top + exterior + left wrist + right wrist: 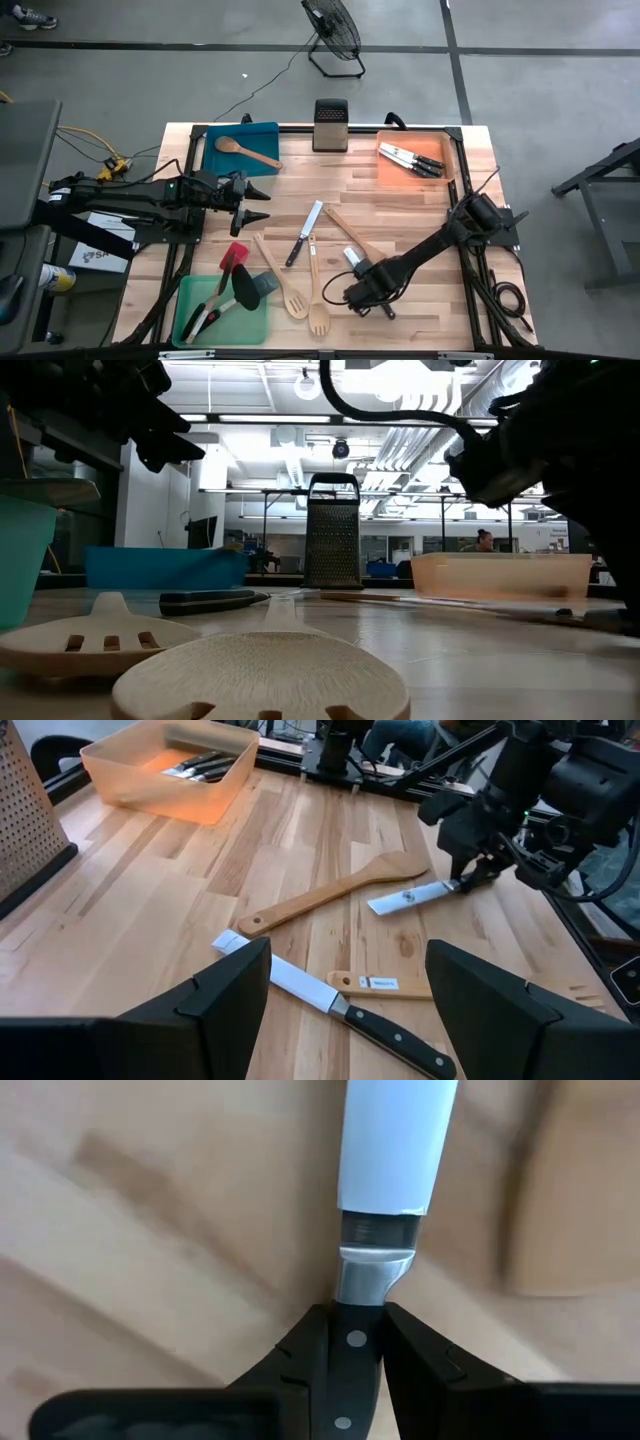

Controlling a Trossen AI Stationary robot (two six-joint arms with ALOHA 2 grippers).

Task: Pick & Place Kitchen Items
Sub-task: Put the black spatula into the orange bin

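A black-handled knife point(353, 262) with a pale sleeve over its blade point(408, 898) lies near the table's front right. My right gripper point(362, 287) stands over its handle, pointing down, shut on it. My left gripper point(258, 204) hovers open above the table's left middle, nothing between its fingers. A second knife point(303, 234), a long wooden spatula point(350, 232), a slotted wooden spoon point(284, 275) and a wooden fork point(317, 300) lie flat on the boards between the arms. My right gripper pinches the knife's black handle point(352, 1342) between its two fingers point(308, 1342), just behind the steel bolster. The fingers come from above and lie across the handle. The sleeved blade point(392, 1150) stretches away over the boards, flat on or just above them.
A blue tray point(262, 135) with a wooden spoon stands at the far left. An orange tray point(385, 170) holds knives at the far right, and a green tray point(255, 322) holds spatulas at the near left. An upright grater point(330, 125) stands at the far middle.
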